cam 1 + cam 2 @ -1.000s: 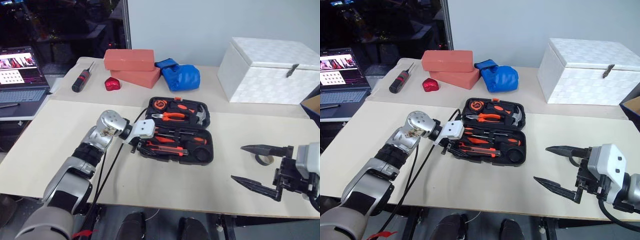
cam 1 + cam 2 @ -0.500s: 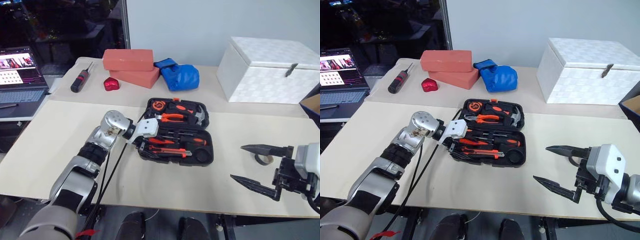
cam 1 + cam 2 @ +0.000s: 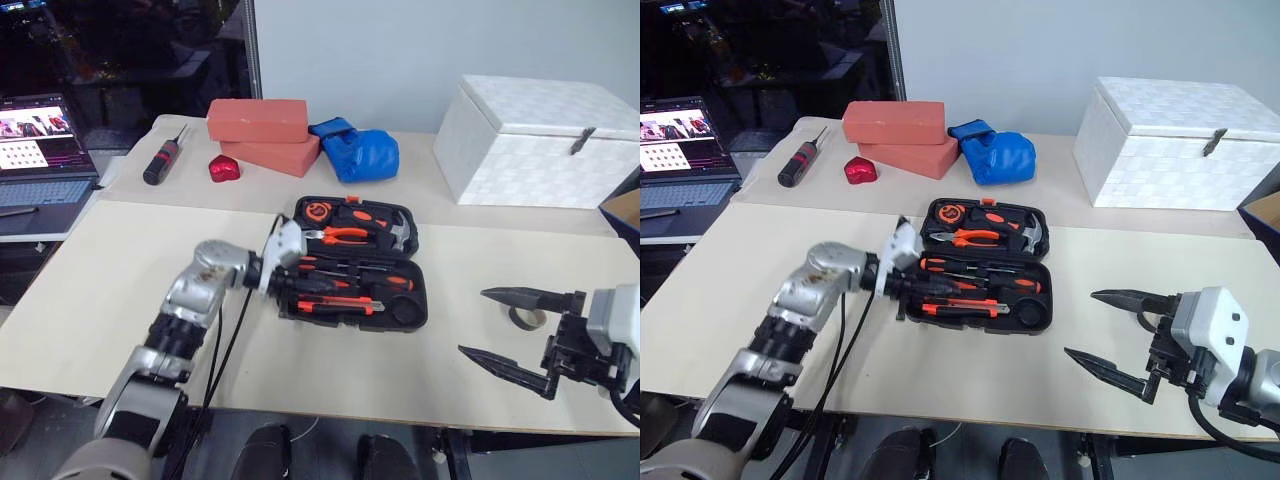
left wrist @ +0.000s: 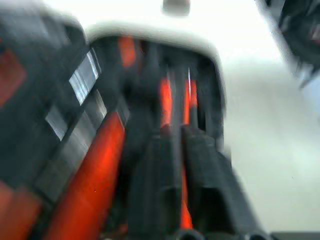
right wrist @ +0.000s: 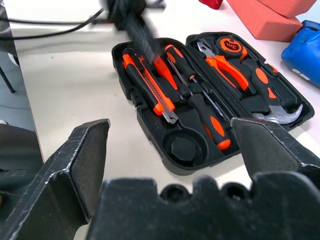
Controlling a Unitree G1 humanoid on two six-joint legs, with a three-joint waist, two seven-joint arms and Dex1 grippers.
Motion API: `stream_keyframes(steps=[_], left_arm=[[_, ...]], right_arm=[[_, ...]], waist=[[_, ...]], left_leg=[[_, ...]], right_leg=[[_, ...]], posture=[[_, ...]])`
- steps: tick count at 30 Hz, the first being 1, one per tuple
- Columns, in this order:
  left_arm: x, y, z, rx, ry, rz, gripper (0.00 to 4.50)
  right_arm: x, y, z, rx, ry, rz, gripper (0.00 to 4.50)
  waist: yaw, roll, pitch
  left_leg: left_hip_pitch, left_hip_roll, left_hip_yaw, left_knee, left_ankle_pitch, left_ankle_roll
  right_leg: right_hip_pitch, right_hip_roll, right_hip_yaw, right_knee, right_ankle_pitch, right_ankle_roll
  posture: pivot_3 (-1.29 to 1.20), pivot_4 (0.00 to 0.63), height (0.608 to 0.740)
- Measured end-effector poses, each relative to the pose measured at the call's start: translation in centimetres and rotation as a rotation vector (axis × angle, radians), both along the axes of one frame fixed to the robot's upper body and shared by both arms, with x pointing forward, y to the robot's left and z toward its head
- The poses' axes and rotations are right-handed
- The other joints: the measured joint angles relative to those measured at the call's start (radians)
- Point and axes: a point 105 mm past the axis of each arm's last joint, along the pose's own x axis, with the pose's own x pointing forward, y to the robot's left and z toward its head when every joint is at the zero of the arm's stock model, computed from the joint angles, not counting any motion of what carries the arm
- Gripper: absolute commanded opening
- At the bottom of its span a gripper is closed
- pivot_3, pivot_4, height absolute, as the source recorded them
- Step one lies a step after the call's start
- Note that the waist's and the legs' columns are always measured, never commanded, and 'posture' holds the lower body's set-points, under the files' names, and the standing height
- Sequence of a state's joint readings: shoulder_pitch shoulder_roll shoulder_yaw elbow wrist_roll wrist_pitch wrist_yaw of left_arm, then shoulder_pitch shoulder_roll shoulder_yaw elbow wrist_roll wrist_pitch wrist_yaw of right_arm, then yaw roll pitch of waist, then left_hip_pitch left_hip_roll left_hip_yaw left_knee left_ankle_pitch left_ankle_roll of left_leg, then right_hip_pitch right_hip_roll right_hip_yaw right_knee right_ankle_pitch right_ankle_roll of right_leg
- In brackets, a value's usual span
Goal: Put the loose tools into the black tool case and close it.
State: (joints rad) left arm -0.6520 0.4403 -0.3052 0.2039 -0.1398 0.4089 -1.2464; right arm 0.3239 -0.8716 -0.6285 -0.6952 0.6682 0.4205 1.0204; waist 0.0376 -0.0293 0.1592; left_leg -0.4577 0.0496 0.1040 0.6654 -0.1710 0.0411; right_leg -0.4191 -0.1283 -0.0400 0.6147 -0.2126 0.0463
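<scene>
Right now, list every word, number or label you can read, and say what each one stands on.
"3m", as far as it can be made out: on the orange tape measure in the black tool case.
Laptop screen: whatever is written there is too small to read.
No other legible text.

light: we see bright, even light on the table (image 3: 120, 290)
blur: our left wrist view smears badly
</scene>
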Motion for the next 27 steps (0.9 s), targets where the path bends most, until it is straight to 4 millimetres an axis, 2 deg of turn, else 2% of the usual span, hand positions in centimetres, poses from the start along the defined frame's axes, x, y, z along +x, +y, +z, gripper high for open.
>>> stream_keyframes(steps=[3,7,11,13,16,18,22,27], left_arm=[[0.0,-0.4,-0.3,0.049,-0.043,0.017,0.04],[-0.1,-0.2,-0.4,0.024,-0.039,0.060,0.04],[-0.8,-0.2,-0.3,-0.050,0.034,0.080,0.04],[-1.3,-0.8,0.3,-0.120,0.061,0.075,0.04],[-1.1,-1.5,1.3,-0.186,0.048,0.100,0.04],[-1.0,-2.2,1.3,-0.197,0.033,0.122,0.04],[0.0,-3.7,-0.8,-0.091,0.020,0.183,0.04],[0.4,-5.8,-1.4,0.019,-0.005,0.165,0.04]], right_arm=[[0.1,-0.1,-0.6,-0.028,0.041,-0.014,4.50],[0.0,-0.7,-1.7,-0.022,0.117,-0.096,4.50],[-0.3,-1.2,-1.3,0.032,0.106,-0.161,4.50],[-0.3,-1.4,-0.9,0.058,0.083,-0.194,4.50],[-0.3,-1.6,-0.1,0.099,0.038,-0.238,4.50],[-0.6,-1.7,-0.1,0.121,0.039,-0.258,4.50],[-1.1,-1.4,-0.3,0.122,0.042,-0.272,4.50],[-2.3,-1.2,-1.1,0.081,0.097,-0.261,4.50]], waist=[[0.004,0.001,-0.001],[0.001,0.002,-0.001],[0.000,0.002,-0.001],[0.000,0.002,-0.001],[0.001,0.002,-0.001],[0.002,0.002,-0.001],[0.003,0.001,-0.001],[0.005,0.004,-0.003]], left_leg=[[0.007,0.000,0.000,0.000,-0.003,-0.005],[0.014,0.002,-0.001,0.000,-0.005,-0.008],[0.012,0.002,-0.001,-0.001,-0.005,-0.008],[0.011,0.002,-0.002,-0.001,-0.005,-0.008],[0.011,0.001,-0.002,-0.001,-0.005,-0.008],[0.011,0.000,-0.003,-0.001,-0.005,-0.008],[0.011,-0.001,-0.003,-0.001,-0.005,-0.008],[0.015,0.000,-0.006,-0.001,-0.006,-0.009]], right_leg=[[0.004,0.000,0.000,-0.002,0.000,0.000],[0.011,-0.001,0.000,-0.003,-0.001,0.000],[0.011,-0.002,0.000,-0.003,-0.001,0.001],[0.011,-0.002,0.000,-0.003,-0.001,0.001],[0.012,-0.002,0.000,-0.003,-0.001,0.001],[0.013,-0.002,0.000,-0.004,-0.001,0.001],[0.013,-0.002,0.000,-0.004,-0.001,0.001],[0.015,-0.002,-0.001,-0.006,-0.002,0.002]], posture=[[0.00,0.150,0.740],[0.00,0.150,0.740],[0.00,0.150,0.740],[0.00,0.150,0.740],[0.00,0.150,0.740],[0.00,0.150,0.740],[0.00,0.150,0.740],[0.00,0.150,0.740]])
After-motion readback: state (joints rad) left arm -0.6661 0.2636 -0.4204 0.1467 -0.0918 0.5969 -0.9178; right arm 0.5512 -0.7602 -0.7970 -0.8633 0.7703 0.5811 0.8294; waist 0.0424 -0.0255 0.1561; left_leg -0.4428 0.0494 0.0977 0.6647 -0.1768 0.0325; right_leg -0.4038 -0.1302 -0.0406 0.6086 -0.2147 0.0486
